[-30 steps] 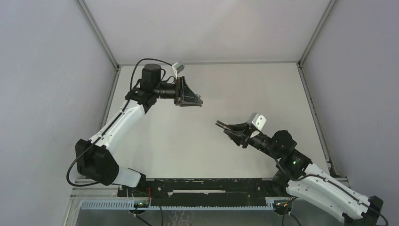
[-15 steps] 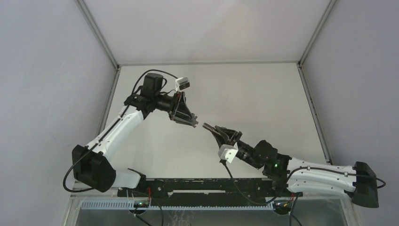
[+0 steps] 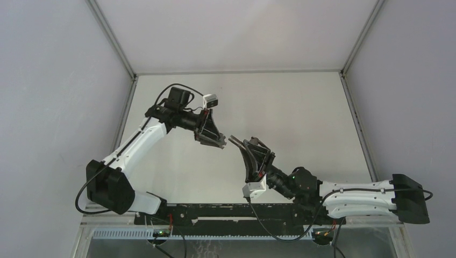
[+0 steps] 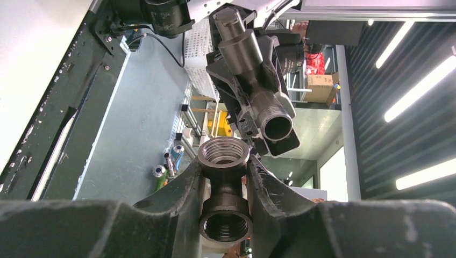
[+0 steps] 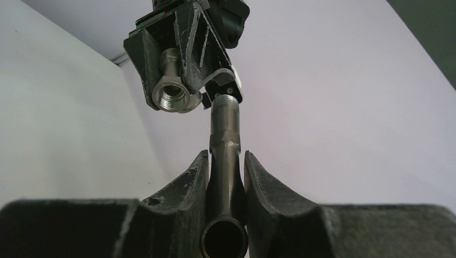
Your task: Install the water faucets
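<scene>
**Item 1: stem** (image 5: 224, 129). Clamped between the fingers of the right hand (image 5: 226, 155). Its long axis runs out along the fingers, with the threaded tip leading. It is held in the air above the table (image 3: 301, 107), near the middle.

**Item 2: fitting** (image 4: 225, 188). Clamped between the fingers of the left hand (image 4: 224, 164), also off the table. One threaded mouth sits at the fingertips and faces the right hand.

**Relation.**
- The two hands meet almost tip to tip.
- Right wrist view: the stem's tip lies just beside the fitting's mouth, to its right. It is close but not in line with the bore, and not entered.
- Left wrist view: the same offset shows, with the stem's end up and to the right of the mouth.

**Judgement.**
- The parts are not yet joined.
- The next move calls for a small sideways correction to bring the stem's axis onto the mouth. A straight push along that axis and a turn would follow.
- Risk: cross-threading if the stem goes in tilted.
</scene>
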{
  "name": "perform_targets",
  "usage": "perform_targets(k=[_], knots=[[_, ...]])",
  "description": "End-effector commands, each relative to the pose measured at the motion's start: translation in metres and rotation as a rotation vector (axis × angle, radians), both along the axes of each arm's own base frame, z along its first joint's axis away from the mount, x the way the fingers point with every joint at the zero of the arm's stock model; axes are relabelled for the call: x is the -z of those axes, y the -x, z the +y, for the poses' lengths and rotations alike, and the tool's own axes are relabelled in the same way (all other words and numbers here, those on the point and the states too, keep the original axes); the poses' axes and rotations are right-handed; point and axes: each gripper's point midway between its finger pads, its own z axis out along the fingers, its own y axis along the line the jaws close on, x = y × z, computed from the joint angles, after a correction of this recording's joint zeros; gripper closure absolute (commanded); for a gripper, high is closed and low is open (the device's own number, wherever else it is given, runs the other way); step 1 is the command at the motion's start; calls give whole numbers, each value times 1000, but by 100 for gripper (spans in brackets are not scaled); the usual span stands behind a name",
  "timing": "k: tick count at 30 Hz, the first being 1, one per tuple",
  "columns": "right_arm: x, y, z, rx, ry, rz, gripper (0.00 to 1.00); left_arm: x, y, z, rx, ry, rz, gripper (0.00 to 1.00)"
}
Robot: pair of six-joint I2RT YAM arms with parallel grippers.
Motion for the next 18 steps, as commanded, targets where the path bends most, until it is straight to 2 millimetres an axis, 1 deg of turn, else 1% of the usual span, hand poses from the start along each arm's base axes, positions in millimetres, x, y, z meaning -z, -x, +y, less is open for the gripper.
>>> perform_targets(k=[1, 5, 12, 18], knots=[[-31, 5, -11, 30, -78, -102, 100, -28, -6, -2, -5, 28, -66, 100], [-22, 9, -9, 41, -40, -108, 100, -32, -8, -3, -5, 30, -63, 100], [-8, 18, -3, 32, 1, -100, 100, -31, -8, -3, -10, 23, -54, 100], [-6, 20, 3, 25, -3, -97, 100, -32, -7, -3, -13, 20, -56, 100]])
